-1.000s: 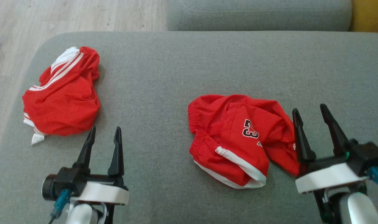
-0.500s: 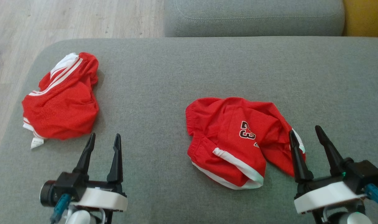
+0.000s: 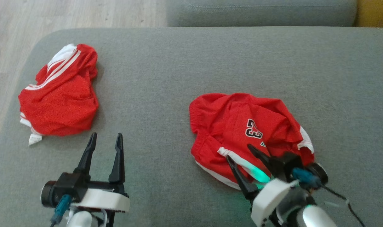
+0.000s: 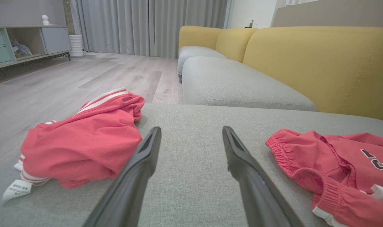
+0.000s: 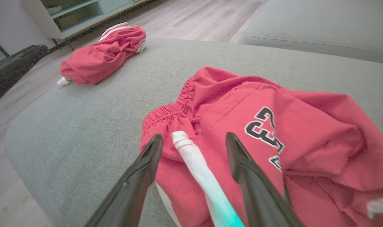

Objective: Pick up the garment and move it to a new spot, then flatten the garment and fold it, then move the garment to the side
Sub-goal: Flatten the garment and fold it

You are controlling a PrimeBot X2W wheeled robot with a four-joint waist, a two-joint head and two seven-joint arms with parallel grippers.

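The garment [image 3: 242, 126] is a crumpled pair of red shorts with white trim and a black "23", lying right of centre on the grey cushion [image 3: 179, 78]. My right gripper [image 3: 238, 152] hovers open over its near edge, angled up-left. In the right wrist view the right gripper [image 5: 194, 136] has its fingers on either side of the white trim band [image 5: 194, 157], just above the garment [image 5: 305, 126]. My left gripper [image 3: 106, 135] stands open over bare cushion at lower left with nothing between its fingers. In the left wrist view the left gripper [image 4: 191, 129] has the garment [image 4: 336, 157] to its right.
A second red garment with white stripes [image 3: 59, 97] lies bunched at the cushion's far left, near the rounded edge; it also shows in both wrist views [image 4: 84, 142] [image 5: 100, 56]. Another grey cushion [image 3: 257, 12] lies beyond, wooden floor [image 3: 68, 12] to the left, yellow backrest [image 4: 320, 63] to the right.
My right gripper has swung left from beside the garment's right end and turned, now over its near edge. The head camera shifted a little. The left gripper has stayed put.
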